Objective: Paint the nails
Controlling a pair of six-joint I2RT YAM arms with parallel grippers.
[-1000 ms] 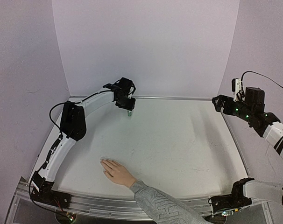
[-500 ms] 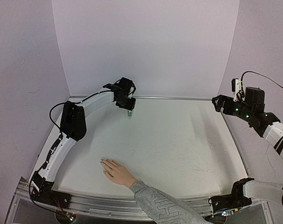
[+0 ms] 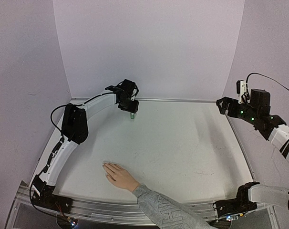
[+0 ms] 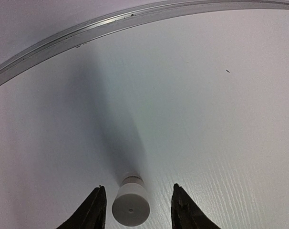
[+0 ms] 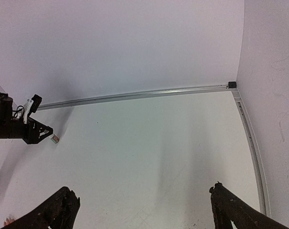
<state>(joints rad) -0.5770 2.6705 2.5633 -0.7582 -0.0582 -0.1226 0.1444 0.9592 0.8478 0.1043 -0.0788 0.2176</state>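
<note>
Left fingers (image 4: 94, 212) astride upright capped bottle (image 4: 130, 208) — clear gaps; right fingers (image 5: 58, 210) wide

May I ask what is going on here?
The left arm's end effector straddles a small white-capped bottle at the far edge of the white table, open and not gripping it. A person's light-skinned hand in a grey patterned sleeve lies flat near the front. The right end effector hangs open at the right.

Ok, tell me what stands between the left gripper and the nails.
Nothing visible: only bare table between the left gripper, astride the bottle at the back, and the nails on the hand near the front.
</note>
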